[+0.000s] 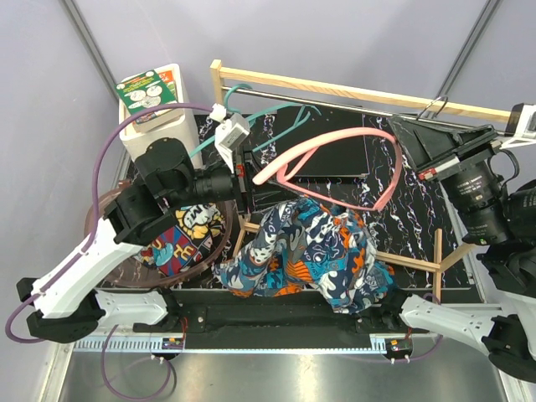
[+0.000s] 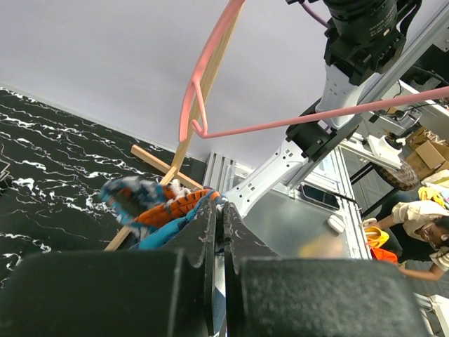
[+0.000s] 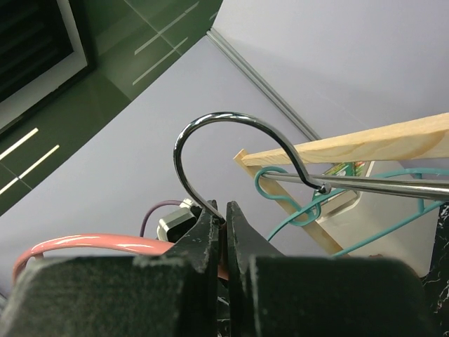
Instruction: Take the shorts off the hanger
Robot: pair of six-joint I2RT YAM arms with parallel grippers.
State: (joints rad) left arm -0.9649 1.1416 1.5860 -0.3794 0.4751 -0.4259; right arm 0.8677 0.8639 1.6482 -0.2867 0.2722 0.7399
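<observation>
**A:** R gripper [image 3: 226,210]?

**B:** Jaws clamped tight on the chrome hook [image 3: 228,114], low on its shank. Hook is polished round wire w/ a question-mark bend. The pink hanger [image 1: 343,135] tube runs right behind the fingers. It's glossy and smooth, a rounded-triangle loop held over the mat.

**A:** L gripper [image 2: 219,210]?

**B:** Jaws pressed together, only a hairline slit btwn them. Teal/orange cloth crowds the tips in the wrist view, but it's blurry. Some of it is pinched.

**A:** Shorts?

**B:** Teal/orange/white shorts [image 1: 310,251] are off the hanger. They're soft crumpled cloth w/ swirly print, hanging in the air from the L gripper. From above the pink loop's lower edge overlaps the cloth; can't tell if they touch. Comic shorts [image 1: 180,239] are navy/red/yellow and lie in a round brown basket at left, partly hidden under the L forearm.

**A:** Anything else? Any writing?

**B:** Rack is pale, square-section bare timber. Teal wire hangers [image 1: 280,107] sit at its back-left corner. Mat [image 1: 410,209] is black w/ white marble veining. White plastic bin [image 1: 159,134] back-left has a green label [image 1: 144,90] w/ round pics on its lid, txt too small to read. Lettering on the comic print is illegible too. A purple cable [image 1: 180,105] arcs over the L arm.
</observation>
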